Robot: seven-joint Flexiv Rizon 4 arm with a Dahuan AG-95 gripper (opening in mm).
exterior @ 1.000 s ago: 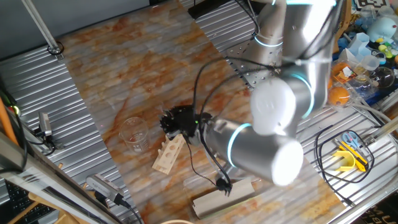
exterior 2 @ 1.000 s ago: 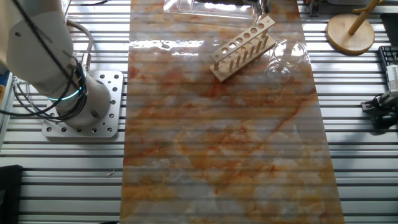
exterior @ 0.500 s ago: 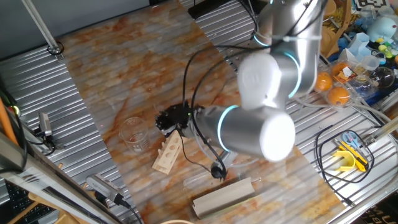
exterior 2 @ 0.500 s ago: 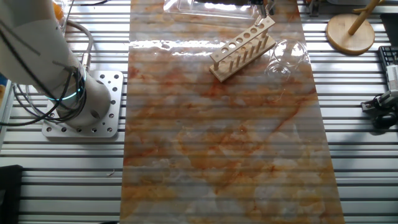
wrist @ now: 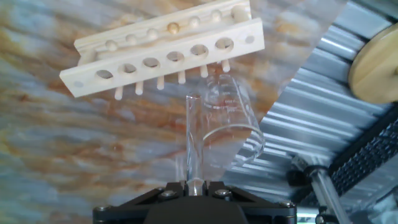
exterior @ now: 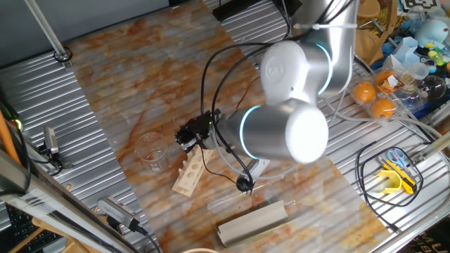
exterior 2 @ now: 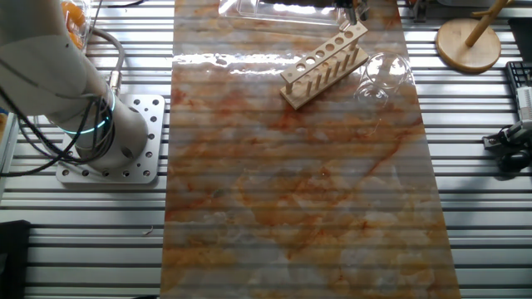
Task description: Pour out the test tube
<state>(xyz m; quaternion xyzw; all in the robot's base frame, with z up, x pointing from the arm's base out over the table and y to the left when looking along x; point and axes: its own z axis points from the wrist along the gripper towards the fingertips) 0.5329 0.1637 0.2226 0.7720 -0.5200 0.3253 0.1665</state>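
In the hand view my gripper is shut on the test tube, a thin clear glass tube that points straight away from the jaws. The tube's far end lies by the left edge of the squat clear beaker, just below the wooden rack. In one fixed view the gripper hangs above the rack, to the right of the beaker. The tube itself cannot be made out there. The other fixed view shows the rack and the beaker.
A clear plastic tray lies on the marbled mat beside a wooden block. A round wooden stand sits off the mat. Oranges, cables and clutter crowd the right. My arm's large elbow hangs over the mat.
The arm's elbow has swung left and back. The gripper with the tube has turned slightly, almost in place. Rack and beaker have not moved.
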